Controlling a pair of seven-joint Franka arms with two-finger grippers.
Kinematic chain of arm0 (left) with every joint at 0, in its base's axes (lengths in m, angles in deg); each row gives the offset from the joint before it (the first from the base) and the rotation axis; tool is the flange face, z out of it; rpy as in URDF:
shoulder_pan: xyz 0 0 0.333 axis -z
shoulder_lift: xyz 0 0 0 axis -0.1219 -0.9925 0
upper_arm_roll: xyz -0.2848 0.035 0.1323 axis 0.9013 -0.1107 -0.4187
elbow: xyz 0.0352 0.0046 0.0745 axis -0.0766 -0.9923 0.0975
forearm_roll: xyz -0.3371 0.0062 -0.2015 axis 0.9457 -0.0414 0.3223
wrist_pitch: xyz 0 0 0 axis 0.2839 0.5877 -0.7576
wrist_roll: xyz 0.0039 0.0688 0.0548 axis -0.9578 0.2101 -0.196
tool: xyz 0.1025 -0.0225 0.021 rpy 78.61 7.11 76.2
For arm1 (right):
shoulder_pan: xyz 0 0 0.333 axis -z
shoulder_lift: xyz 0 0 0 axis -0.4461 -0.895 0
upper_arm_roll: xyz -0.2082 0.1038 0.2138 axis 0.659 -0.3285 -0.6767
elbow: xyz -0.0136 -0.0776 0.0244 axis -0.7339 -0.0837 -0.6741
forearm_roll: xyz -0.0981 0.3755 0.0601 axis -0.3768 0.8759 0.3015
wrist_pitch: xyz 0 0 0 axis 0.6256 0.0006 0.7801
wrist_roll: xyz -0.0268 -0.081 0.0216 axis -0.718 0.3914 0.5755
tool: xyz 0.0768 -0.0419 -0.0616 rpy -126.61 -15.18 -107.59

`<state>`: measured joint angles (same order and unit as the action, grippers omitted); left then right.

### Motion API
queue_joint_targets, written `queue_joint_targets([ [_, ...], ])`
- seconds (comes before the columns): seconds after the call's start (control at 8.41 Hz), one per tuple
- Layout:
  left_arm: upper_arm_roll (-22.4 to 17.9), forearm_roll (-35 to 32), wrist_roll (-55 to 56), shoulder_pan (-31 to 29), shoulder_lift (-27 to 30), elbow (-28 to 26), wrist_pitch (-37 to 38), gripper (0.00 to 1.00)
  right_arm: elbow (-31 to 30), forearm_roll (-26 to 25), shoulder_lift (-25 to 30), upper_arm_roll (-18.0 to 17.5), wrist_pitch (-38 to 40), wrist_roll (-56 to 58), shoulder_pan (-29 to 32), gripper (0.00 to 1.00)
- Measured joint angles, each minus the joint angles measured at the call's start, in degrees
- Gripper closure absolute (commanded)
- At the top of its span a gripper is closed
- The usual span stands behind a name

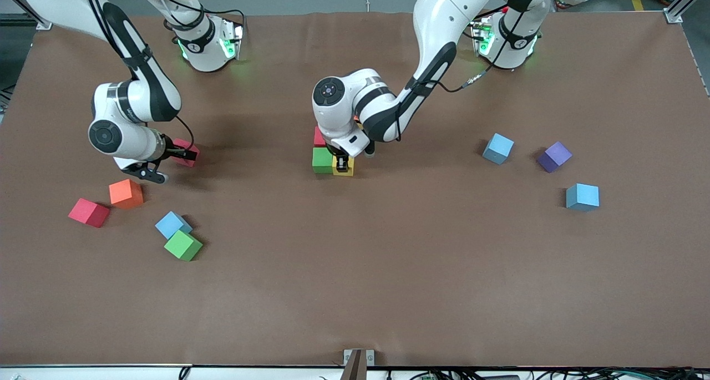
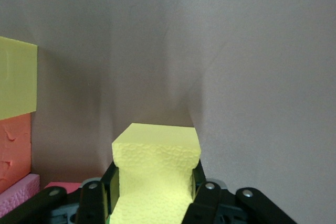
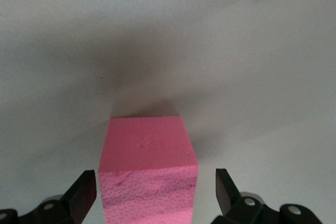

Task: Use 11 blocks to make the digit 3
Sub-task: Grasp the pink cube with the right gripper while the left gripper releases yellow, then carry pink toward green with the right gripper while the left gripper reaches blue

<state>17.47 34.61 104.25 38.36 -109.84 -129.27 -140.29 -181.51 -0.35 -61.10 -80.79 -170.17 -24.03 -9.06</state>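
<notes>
Currently we note the left gripper [image 1: 343, 163] down at mid-table, its fingers [image 2: 109, 186] opening around a yellow cube [image 1: 344, 166] that sits touching a green cube [image 1: 322, 160], with a red cube [image 1: 319, 137] touching the green one, farther from the front camera; this is the start of the digit 3. The foam bulges visibly between the fingers in the left wrist view, so on release it may spring back and nudge the green neighbour out of line; a tilted lift-off could drag the yellow cube too. The right gripper [image 1: 176, 157] is low at the right arm's end of the table, fingers [image 3: 84, 192] released and standing apart on either side of the pink cube [image 1: 186, 151], not touching it. Closing off-centre could twist that cube. The orange cube [image 1: 126, 193], another red cube [image 1: 89, 212], a blue [image 1: 171, 224] and a green cube [image 1: 183, 245] lie nearer the front camera; the latter two touch, so grasping one risks shifting the other. Two blue cubes [image 1: 497, 148] [image 1: 582, 197] and the purple cube [image 1: 554, 156] wait at the left arm's end.
</notes>
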Motion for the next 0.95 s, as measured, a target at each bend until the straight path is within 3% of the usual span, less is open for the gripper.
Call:
queue_joint_targets([
  [0.12, 0.0, 0.0, 0.0, 0.0, -0.2, 0.0, -0.5, 0.0, 0.0, 0.0, -0.4, 0.0, 0.0, 0.4, 0.0, 0.74],
  [0.24, 0.0, 0.0, 0.4, -0.1, -0.3, 0.3, -1.0, 0.0, 0.0, 0.0, -0.4, 0.0, 0.3, 2.4, 0.0, 0.91],
  [0.36, -0.1, 0.0, 0.8, -0.2, -0.3, 1.1, -1.1, 0.0, 0.1, 0.1, -0.3, 0.0, 0.6, 4.3, 0.0, 0.98],
  [0.71, -0.5, -0.4, -1.2, -2.5, 3.9, 2.5, 2.1, 0.0, 0.9, 0.6, -0.3, -0.2, 2.2, 5.6, 0.1, 0.99],
  [0.95, -0.6, -0.6, -8.7, -6.2, 7.7, 2.0, 5.1, 0.0, 7.8, 1.9, 0.0, -2.1, 7.2, 6.2, -0.4, 0.99],
])
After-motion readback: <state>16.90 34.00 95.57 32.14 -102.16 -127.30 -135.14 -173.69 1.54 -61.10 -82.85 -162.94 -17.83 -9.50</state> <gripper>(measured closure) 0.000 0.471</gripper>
